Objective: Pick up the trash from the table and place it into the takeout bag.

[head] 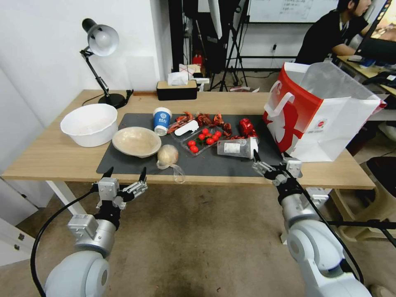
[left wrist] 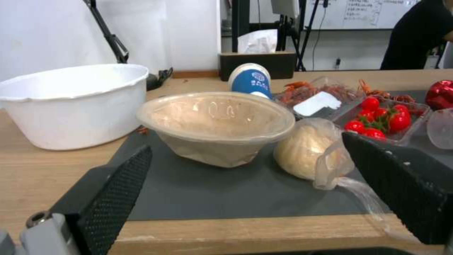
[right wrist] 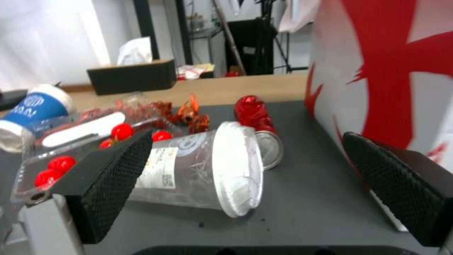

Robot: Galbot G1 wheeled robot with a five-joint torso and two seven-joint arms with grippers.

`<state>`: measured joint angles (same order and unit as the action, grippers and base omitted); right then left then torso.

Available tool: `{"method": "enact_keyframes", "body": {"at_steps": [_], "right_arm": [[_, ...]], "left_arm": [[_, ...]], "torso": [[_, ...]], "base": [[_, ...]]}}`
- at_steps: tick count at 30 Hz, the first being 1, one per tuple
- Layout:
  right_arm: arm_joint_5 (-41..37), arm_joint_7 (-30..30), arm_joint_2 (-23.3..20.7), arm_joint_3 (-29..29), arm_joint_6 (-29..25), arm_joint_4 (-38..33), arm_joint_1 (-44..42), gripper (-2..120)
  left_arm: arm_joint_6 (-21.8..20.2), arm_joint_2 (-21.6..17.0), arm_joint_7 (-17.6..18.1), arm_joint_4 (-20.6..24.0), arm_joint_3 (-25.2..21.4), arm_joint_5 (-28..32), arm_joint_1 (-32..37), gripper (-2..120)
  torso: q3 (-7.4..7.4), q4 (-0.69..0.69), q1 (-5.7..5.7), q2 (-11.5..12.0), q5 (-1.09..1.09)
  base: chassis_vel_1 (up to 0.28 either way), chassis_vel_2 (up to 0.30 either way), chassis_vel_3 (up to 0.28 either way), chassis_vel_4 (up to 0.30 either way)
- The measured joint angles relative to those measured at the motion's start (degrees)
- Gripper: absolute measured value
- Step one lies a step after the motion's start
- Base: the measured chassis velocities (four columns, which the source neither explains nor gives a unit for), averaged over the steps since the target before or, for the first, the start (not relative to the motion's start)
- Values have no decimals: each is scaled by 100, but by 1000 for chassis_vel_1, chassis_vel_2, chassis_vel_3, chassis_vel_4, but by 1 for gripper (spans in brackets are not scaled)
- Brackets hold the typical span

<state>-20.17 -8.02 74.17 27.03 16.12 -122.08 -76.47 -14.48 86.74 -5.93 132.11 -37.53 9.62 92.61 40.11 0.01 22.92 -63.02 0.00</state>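
A: At nine o'clock on the table [head: 53,159], what sits off the mat?

B: A white basin [head: 89,123], with a desk lamp [head: 100,45] behind it at about eleven. On the dark mat [head: 136,163], going rightward: the beige bowl [head: 136,141], the blue-and-white paper cup [head: 161,120] behind it, and the wrapped beige ball [head: 167,155] just beside the bowl, near the mat's front edge.

A: And the middle?

B: Clear trays of crayfish shells [head: 202,120] and cherry tomatoes [head: 204,138], then the clear plastic cup [head: 237,147] lying on its side, lid toward three o'clock. The crushed red can [head: 246,127] lies just behind it.

A: The bag?

B: The takeout bag [head: 321,119] stands open at three o'clock, on the mat's right end, near the table's edge.

A: The arms?

B: The left gripper [head: 126,175] hovers at seven o'clock, before the table's front edge, fingers apart, facing bowl and ball. The right gripper [right wrist: 254,184] reaches over the front edge at five o'clock, fingers apart, touching nothing; in its wrist view the cup lies ahead between them, with bare mat between cup and bag.
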Motion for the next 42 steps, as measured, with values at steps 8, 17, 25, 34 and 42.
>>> {"method": "enact_keyframes", "body": {"at_steps": [8, 17, 25, 34, 42], "right_arm": [[-514, 463, -462, -63, 88, 511, 356, 100], [-785, 845, -700, -259, -131, 1042, 682, 100], [-831, 892, -771, -414, -278, 1334, 839, 95], [-831, 885, -766, -484, -330, 1376, 897, 88], [-793, 877, -711, -477, -348, 1342, 807, 68]], "left_arm": [[75, 42, 6, -8, -23, -12, 7, 100], [129, 101, 20, -9, -32, -34, 18, 100], [182, 140, 24, 22, -61, -64, 58, 100], [208, 177, 30, 32, -56, -119, 68, 100], [236, 163, 34, 33, -52, -120, 68, 100]], "torso": [[0, -1, 0, 0, 0], [0, -1, 0, -1, 0], [0, -1, 0, -1, 0], [0, -1, 0, -1, 0], [0, -1, 0, -1, 0]], "base": [[0, 0, 0, 0], [0, 0, 0, 0], [0, 0, 0, 0], [0, 0, 0, 0], [0, 0, 0, 0]]}}
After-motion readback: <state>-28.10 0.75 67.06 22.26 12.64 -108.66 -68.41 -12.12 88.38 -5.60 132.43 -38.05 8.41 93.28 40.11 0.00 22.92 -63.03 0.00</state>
